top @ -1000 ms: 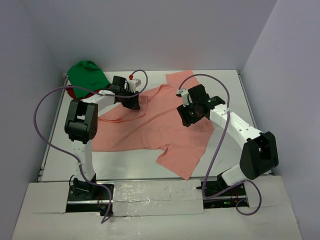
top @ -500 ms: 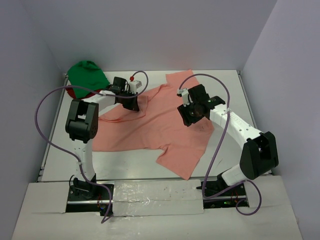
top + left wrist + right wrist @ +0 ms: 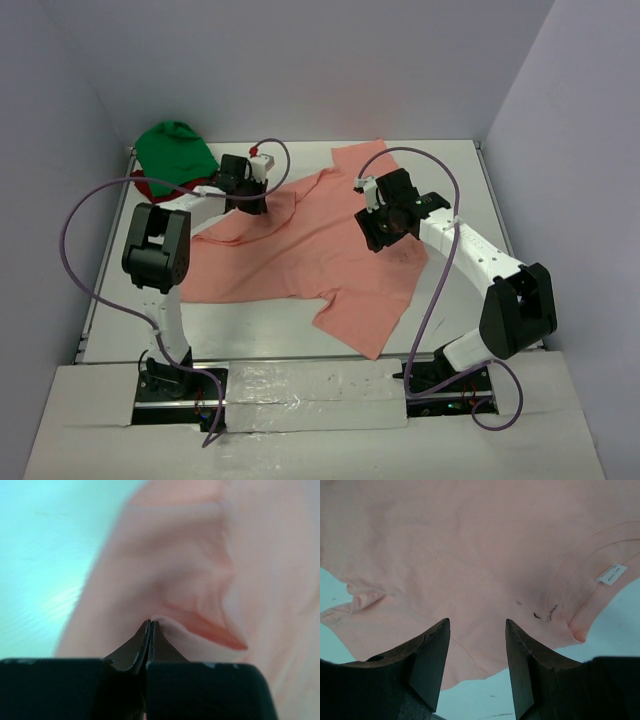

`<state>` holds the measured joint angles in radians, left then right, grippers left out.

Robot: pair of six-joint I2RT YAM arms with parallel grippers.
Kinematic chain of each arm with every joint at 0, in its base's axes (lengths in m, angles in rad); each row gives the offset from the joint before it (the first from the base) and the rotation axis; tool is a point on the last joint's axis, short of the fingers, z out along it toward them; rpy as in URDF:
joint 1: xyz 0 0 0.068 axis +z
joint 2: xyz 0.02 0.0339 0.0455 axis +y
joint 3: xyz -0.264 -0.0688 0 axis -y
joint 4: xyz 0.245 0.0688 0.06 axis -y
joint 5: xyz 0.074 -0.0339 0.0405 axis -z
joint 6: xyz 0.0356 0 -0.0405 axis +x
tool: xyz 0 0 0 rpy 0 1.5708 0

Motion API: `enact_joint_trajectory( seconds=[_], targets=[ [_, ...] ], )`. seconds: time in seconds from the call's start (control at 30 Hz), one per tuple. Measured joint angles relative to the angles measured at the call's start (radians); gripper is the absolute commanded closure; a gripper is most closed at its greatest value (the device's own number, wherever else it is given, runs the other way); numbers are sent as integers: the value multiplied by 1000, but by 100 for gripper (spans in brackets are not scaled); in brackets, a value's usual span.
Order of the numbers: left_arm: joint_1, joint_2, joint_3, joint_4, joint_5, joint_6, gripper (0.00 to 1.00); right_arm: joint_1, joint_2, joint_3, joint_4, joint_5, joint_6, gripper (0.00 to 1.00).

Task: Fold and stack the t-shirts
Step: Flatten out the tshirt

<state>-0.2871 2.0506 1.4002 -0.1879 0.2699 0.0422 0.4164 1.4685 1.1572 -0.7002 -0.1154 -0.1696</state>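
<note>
The salmon-pink t-shirt (image 3: 320,245) lies mostly spread on the white table, with one sleeve toward the back and one toward the front. My left gripper (image 3: 250,203) is over its back-left part. In the left wrist view its jaws (image 3: 150,623) are shut, pinching a raised fold of the pink cloth (image 3: 200,580). My right gripper (image 3: 383,232) hovers over the shirt's right part. In the right wrist view it (image 3: 476,625) is open and empty above the cloth, near the collar with its white label (image 3: 611,573). The green t-shirt (image 3: 176,150) is bunched at the back-left corner. The dark red one (image 3: 146,185) peeks out beneath it.
Grey walls enclose the table (image 3: 450,170) at the back and on both sides. Purple cables loop from both arms. Bare table shows at the back right, along the left edge and in front of the shirt.
My left gripper has moved a little back and to the left, drawing the pinched pink cloth with it. The right arm has not moved.
</note>
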Motion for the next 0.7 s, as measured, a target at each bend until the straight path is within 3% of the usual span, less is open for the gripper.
enact_joint_trajectory(
  seconds=[0.33, 0.7],
  targets=[
    [55, -87, -41, 200, -322, -42, 100, 0, 2, 0, 2, 3, 0, 44],
    [87, -88, -56, 307, -452, 4, 100, 13, 10, 0, 4, 15, 0, 45]
  ],
)
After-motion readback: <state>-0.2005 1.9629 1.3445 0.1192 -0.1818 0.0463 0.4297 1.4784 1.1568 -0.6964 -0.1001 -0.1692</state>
